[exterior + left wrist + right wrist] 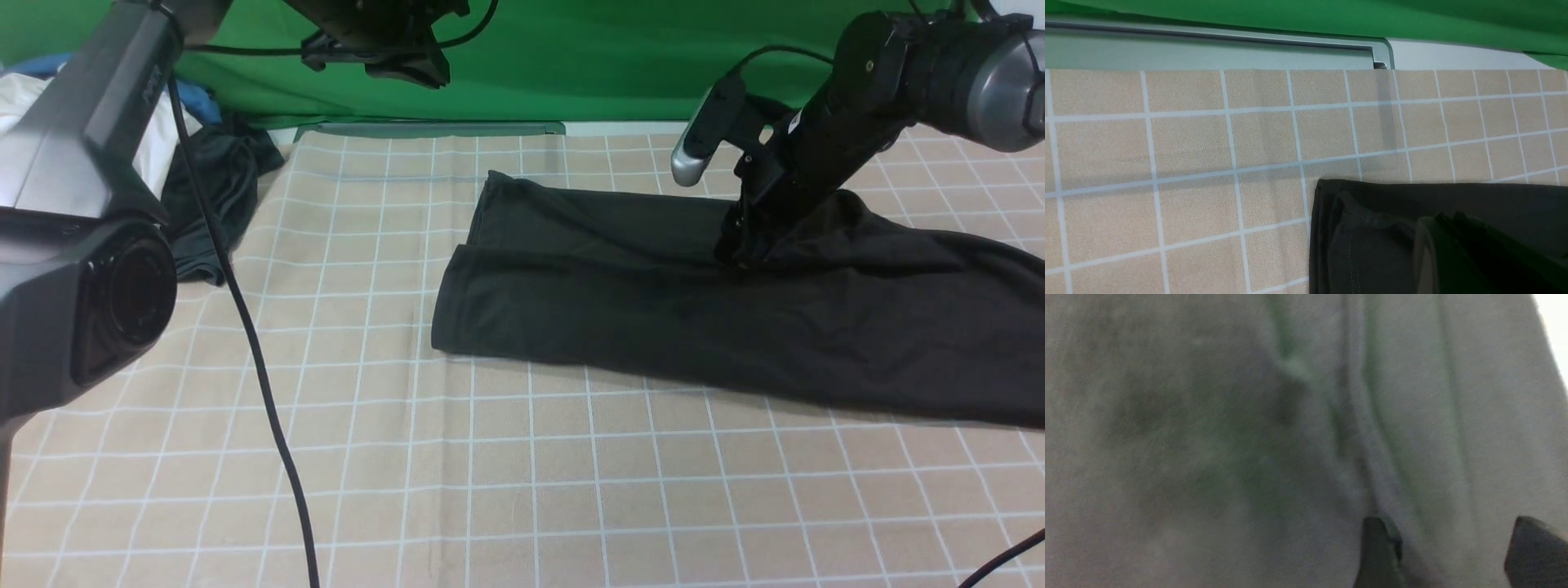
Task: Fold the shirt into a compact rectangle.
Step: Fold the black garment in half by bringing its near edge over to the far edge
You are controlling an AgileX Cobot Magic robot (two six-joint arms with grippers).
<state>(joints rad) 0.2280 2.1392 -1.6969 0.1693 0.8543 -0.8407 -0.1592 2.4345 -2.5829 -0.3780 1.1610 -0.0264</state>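
The black shirt (653, 302) lies as a long folded band from the table's middle to its right edge. Its left end (1372, 245) shows a stitched hem in the left wrist view. My right gripper (739, 251) is pressed down on the band's far side, near its middle. In the right wrist view that gripper (1453, 555) stands open, its dark fingers (1380, 551) wide apart with flat fabric (1208, 416) between and around them. My left gripper (408, 65) hangs high above the table's far edge, shut and empty (1448, 217), over the shirt's left end.
A beige checked cloth (531, 490) covers the table. A dark grey garment (216, 196), a white one (24, 106) and a blue cloth (196, 98) are heaped at the far left. A black cable (245, 343) hangs across the left foreground. A grey rail (429, 128) lines the far edge.
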